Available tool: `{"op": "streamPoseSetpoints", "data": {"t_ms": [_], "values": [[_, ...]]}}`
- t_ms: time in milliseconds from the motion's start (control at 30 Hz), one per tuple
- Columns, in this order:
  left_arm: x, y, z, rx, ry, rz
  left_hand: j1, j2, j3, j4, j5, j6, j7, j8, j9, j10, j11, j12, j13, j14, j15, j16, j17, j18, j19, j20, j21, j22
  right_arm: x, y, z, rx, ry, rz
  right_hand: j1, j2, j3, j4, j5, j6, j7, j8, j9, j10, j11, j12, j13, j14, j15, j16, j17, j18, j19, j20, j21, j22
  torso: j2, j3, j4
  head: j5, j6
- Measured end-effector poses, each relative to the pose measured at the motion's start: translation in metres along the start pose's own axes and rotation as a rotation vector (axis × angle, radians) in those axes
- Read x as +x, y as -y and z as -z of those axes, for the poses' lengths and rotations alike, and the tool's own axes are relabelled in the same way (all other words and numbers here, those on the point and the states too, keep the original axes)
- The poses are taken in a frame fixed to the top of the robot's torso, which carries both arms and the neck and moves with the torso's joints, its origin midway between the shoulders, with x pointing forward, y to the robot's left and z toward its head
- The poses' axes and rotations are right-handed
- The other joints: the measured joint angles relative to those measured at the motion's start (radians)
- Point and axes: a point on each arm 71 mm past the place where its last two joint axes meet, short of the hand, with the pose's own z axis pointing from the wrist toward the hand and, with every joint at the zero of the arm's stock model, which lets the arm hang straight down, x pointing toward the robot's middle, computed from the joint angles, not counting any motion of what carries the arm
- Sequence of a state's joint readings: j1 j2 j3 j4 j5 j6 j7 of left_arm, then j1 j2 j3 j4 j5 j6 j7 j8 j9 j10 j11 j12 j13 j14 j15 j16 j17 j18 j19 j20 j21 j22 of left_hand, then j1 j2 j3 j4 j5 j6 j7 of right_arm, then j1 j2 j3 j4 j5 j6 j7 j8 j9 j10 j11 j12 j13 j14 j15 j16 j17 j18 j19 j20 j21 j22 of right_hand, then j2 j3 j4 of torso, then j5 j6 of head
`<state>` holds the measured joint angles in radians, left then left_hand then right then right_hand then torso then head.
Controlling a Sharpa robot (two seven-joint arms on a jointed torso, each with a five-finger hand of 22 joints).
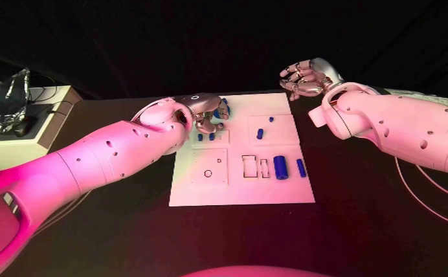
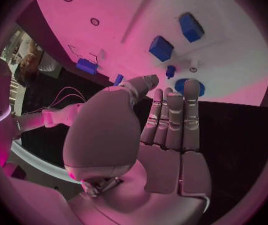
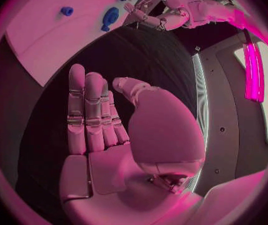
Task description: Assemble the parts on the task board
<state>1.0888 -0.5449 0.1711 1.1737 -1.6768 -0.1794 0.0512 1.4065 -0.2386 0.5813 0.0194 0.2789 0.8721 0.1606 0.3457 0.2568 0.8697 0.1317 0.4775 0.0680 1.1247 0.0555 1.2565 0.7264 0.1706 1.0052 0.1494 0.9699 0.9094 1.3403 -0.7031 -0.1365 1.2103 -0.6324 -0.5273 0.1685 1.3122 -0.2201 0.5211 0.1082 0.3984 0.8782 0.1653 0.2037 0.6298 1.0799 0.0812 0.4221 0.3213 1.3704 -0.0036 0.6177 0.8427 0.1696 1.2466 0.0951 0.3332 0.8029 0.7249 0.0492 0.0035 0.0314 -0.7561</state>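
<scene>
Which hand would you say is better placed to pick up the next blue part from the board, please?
Probably the left hand: it hovers over the task board's far-left corner, empty, beside small blue parts. The right hand, also empty, sits off the board beyond its far-right corner.

Blue parts on a white board

The task board [image 1: 241,186] is white with thin dark outlines; the parts [image 1: 280,167] are blue, the worktop [image 1: 373,225] black.

Pink-magenta light over task board [image 1: 241,154]; table [image 1: 373,212] dim, bkgd black; wrist views fisheye-bent, dark rims.
</scene>
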Motion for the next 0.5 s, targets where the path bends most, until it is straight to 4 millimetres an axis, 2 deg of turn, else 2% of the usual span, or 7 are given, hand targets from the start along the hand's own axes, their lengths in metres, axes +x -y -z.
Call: {"op": "streamPoseSetpoints", "data": {"t_ms": [167, 500], "values": [[0.0027, -0.0023, -0.0028, -0.019, -0.02, -0.005, 0.0, 0.0, 0.003, -0.003, 0.0, 0.002, 0.0, -0.004, 0.0, 0.011, -0.006, -0.006, 0.0, 0.001, -0.002, 0.003, 0.004, 0.0, 0.003, -0.003, 0.004, 0.007, 0.0001, -0.0002, 0.0, -0.001, 0.0, 0.001, 0.0, 0.0, 0.0, 0.0, 0.0, 0.0, 0.0, 0.0, -0.001, 0.001, 0.001, 0.0, -0.001, 0.0, 0.0, 0.0, 0.001, 0.0, 0.0, 0.0, 0.0, 0.0, 0.0, 0.0004, 0.0, 0.0, -0.002], [0.007, -0.0062, -0.0063, -0.047, -0.046, -0.01, 0.0, 0.0, 0.003, -0.003, 0.0, 0.002, 0.0, -0.015, -0.002, 0.015, -0.001, -0.019, -0.001, 0.005, -0.005, 0.008, 0.008, 0.0, 0.006, -0.006, 0.011, 0.014, 0.0003, -0.0004, 0.0, -0.002, 0.001, 0.002, -0.005, -0.005, 0.0, 0.0, 0.0, 0.0, 0.0, -0.004, -0.001, 0.002, 0.002, -0.006, -0.004, 0.0, 0.0, 0.0, 0.002, 0.0, 0.0, 0.0, 0.0, 0.001, 0.001, 0.0004, -0.0006, -0.001, -0.005]]}}
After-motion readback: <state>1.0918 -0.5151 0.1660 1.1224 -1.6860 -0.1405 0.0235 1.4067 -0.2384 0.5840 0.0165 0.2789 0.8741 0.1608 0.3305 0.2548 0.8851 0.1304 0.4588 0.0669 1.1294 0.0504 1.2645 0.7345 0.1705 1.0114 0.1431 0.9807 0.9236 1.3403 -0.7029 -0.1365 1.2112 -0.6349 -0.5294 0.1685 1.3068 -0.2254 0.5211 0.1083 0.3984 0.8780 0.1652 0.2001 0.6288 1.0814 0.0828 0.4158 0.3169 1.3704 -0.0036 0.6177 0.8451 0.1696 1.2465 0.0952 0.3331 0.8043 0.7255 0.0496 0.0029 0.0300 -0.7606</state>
